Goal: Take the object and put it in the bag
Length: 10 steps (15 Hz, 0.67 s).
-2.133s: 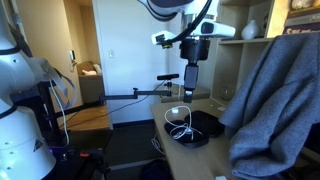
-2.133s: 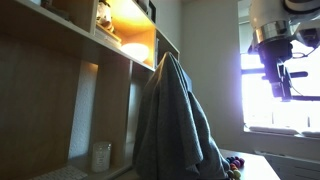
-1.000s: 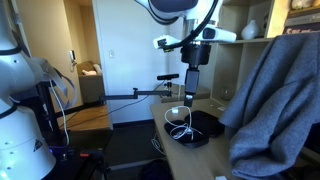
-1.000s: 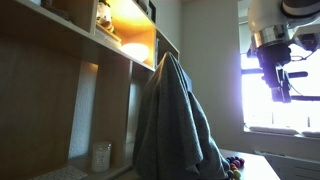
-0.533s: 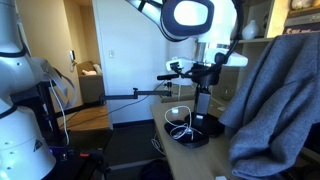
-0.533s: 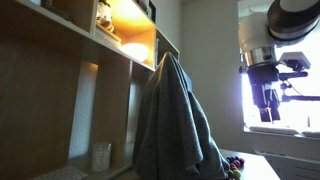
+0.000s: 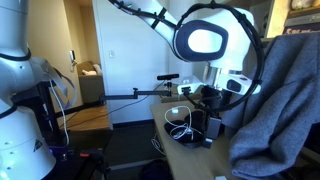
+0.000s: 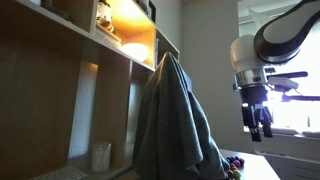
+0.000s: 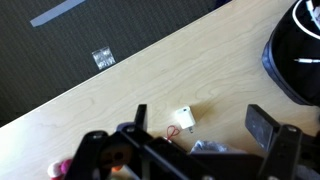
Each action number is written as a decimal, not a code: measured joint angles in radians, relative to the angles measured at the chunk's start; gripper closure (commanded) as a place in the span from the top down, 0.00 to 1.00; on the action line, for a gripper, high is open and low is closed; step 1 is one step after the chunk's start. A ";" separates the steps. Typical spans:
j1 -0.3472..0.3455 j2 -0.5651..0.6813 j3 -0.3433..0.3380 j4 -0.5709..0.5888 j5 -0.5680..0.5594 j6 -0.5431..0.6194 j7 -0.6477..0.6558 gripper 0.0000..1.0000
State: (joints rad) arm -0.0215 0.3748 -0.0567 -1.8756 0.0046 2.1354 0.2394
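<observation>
One black bag (image 9: 292, 52), one small white object (image 9: 183, 118).

Seen in an exterior view: table (image 7: 185, 160) at centre right, bag (image 7: 188, 136) on top of it, loop of cable (image 7: 178, 122) at the bag's left side and partly over it. Gripper (image 7: 205, 122) low over the table at the bag. Cloth (image 7: 285, 95) draped to the right of the bag, rising above it. Bench (image 7: 85, 118) to the left, well apart from the table.

Seen in an exterior view: shelves (image 8: 60, 80) left of the cloth, jar (image 8: 100, 156) on the lowest shelf, gripper right of the cloth, window (image 8: 300, 100) behind it.

Seen in the wrist view: bag at the right edge, plug (image 9: 183, 118) on the table left of the bag and apart from it, floor (image 9: 150, 25) beyond the table edge, packet (image 9: 103, 57) on the floor.
</observation>
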 measured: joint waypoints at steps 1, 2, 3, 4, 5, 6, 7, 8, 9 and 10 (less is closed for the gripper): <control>0.000 0.014 -0.002 0.009 0.000 0.000 0.000 1.00; 0.000 0.026 -0.003 0.016 0.000 0.000 0.000 1.00; 0.000 0.037 -0.003 0.024 0.000 0.000 0.000 1.00; 0.000 0.046 -0.003 0.029 0.000 0.000 -0.001 1.00; 0.000 0.054 -0.003 0.034 0.000 0.000 -0.003 1.00; 0.001 0.061 -0.003 0.038 0.000 0.000 -0.005 1.00; 0.001 0.067 -0.003 0.041 0.000 0.000 -0.012 1.00; 0.002 0.072 -0.003 0.045 0.000 0.002 -0.017 1.00; 0.003 0.075 -0.003 0.046 -0.003 0.008 -0.019 1.00; 0.004 0.077 -0.003 0.047 -0.007 0.015 -0.020 1.00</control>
State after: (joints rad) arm -0.0178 0.4521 -0.0597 -1.8287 -0.0028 2.1508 0.2197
